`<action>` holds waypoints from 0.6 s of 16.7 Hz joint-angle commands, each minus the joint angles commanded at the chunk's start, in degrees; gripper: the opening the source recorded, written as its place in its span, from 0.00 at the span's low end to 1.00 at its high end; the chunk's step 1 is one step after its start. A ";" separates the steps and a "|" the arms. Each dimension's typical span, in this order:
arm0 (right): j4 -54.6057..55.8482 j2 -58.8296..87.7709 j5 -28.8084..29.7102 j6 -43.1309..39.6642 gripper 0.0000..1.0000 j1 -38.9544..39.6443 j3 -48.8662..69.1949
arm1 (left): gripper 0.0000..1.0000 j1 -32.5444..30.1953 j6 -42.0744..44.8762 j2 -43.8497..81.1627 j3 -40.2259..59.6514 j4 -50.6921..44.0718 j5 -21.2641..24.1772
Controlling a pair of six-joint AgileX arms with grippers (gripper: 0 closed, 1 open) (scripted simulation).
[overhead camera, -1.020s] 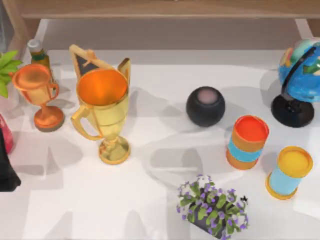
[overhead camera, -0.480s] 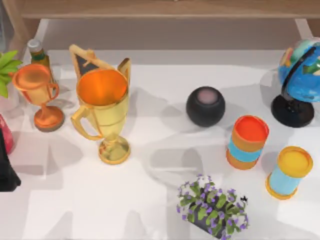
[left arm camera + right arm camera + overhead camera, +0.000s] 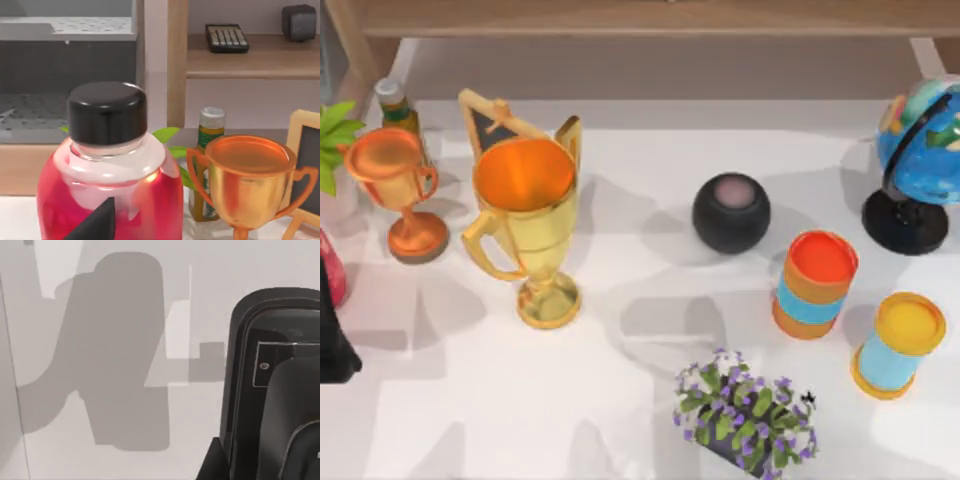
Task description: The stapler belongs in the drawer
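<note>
- Left arm [image 3: 332, 340]: at the table's left edge, just beside the red bottle [image 3: 332, 265]
- Left gripper [image 3: 95, 224]: one dark tip shows in the left wrist view, in front of the red bottle's body. Whether it is open or closed cannot be told, and no object is seen in its hold
- Right arm: its wrist view looks onto bare white table with grey shadows, beside a black moulded housing [image 3: 272, 385] carrying a screwed panel. What this housing belongs to cannot be told
- Stapler: its position cannot be told
- Drawer: a grey cabinet unit [image 3: 65, 60] stands behind the red bottle in the left wrist view. Whether it contains the drawer cannot be told
- Table [image 3: 620, 400], left side: copper trophy [image 3: 395, 185] upright, with a grey-capped bottle [image 3: 395, 110] just behind it and green leaves [image 3: 335, 135] at the edge
- Gold trophy [image 3: 525, 225]: upright, right of the copper trophy, with a wood-framed chalkboard [image 3: 495, 125] behind it
- Centre: black round speaker [image 3: 731, 212]
- Right side: globe [image 3: 920, 150] on a black base, orange-topped can [image 3: 815, 285] and yellow-topped can [image 3: 898, 345], standing apart from each other
- Near edge: pot of purple flowers [image 3: 745, 415]
- Wooden shelf [image 3: 250, 65] behind the table: calculator [image 3: 227, 37] and dark grey cube [image 3: 299, 21], well apart
</note>
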 joint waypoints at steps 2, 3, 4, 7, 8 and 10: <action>1.31 2.47 -0.10 -1.45 0.00 -0.16 -2.14 | 1.00 0.00 0.00 0.00 0.00 0.00 0.00; 1.52 3.64 0.00 -1.94 0.00 -0.13 -2.81 | 1.00 0.00 0.00 0.00 0.00 0.00 0.00; 1.48 4.28 0.13 -2.20 0.00 -0.17 -3.22 | 1.00 0.00 0.00 0.00 0.00 0.00 0.00; 1.46 4.40 0.16 -2.25 0.00 -0.19 -3.31 | 1.00 0.00 0.00 0.00 0.00 0.00 0.00; 1.46 4.40 0.16 -2.25 0.00 -0.19 -3.31 | 1.00 0.00 0.00 0.00 0.00 0.00 0.00; 1.46 4.40 0.16 -2.25 0.15 -0.19 -3.31 | 1.00 0.00 0.00 0.00 0.00 0.00 0.00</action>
